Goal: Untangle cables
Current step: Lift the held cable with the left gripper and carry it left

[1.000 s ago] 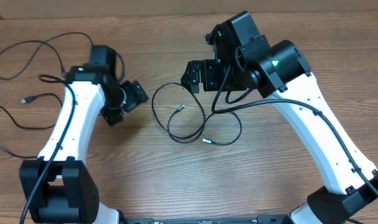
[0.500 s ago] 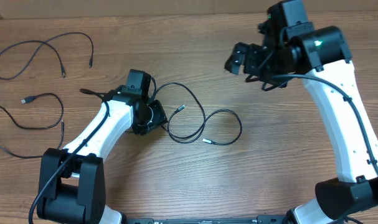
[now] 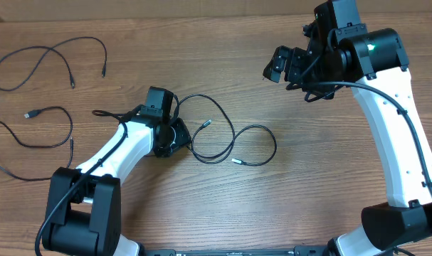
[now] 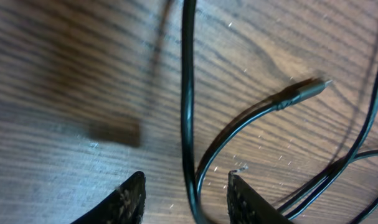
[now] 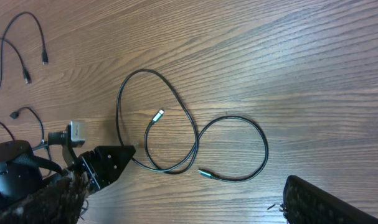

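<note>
A thin black cable (image 3: 223, 139) lies in overlapping loops at the middle of the wooden surface (image 3: 201, 220), one silver-tipped plug (image 3: 206, 124) resting inside them. The left claw (image 3: 174, 135) sits low at the loops' left edge. A strand runs between its fingers (image 4: 129, 199), which stand apart on either side without pinching it, apparently lined up to seize the strand and draw the loop open. The right claw (image 3: 278, 64) hangs spread wide and empty beyond the loops to their right, seemingly kept clear, while further cables (image 3: 30, 113) lie well to the loops' left.
</note>
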{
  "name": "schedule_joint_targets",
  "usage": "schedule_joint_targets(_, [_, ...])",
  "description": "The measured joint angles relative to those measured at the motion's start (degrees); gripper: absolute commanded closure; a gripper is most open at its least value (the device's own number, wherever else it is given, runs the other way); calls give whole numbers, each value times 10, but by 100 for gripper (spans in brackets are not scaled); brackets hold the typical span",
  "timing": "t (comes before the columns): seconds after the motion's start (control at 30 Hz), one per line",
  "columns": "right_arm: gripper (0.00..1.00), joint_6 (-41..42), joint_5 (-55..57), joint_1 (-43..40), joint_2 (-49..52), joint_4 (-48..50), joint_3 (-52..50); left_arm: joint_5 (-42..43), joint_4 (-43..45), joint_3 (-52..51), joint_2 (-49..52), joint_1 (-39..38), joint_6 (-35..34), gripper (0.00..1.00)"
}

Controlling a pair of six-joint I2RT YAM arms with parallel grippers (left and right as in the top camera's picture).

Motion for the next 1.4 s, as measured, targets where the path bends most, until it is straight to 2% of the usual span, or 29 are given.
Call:
schedule_joint_targets(0.07, [0, 0, 0, 0, 0, 0, 0, 0, 9, -3, 0, 0, 0, 69])
schedule_joint_targets(0.13, [0, 0, 0, 0, 0, 0, 0, -1, 16, -5, 0, 0, 0, 83])
schedule_joint_targets(0.23, [0, 0, 0, 0, 0, 0, 0, -1, 21, -7, 0, 0, -3, 96])
schedule_joint_targets(0.4, [0, 0, 0, 0, 0, 0, 0, 7, 38, -7, 0, 0, -7, 96])
schedule_joint_targets(0.6, [0, 0, 0, 0, 0, 0, 0, 79, 51, 6, 0, 0, 18, 96])
schedule_joint_targets(0.87, [0, 2, 0, 0, 0, 0, 0, 176, 31, 171, -66, 0, 33, 96])
schedule_joint_targets(1.17, [0, 2, 0, 0, 0, 0, 0, 213, 25, 391, -145, 2, 32, 96])
schedule_joint_targets(1.4, [0, 1, 0, 0, 0, 0, 0, 235, 16, 462, -150, 5, 22, 96])
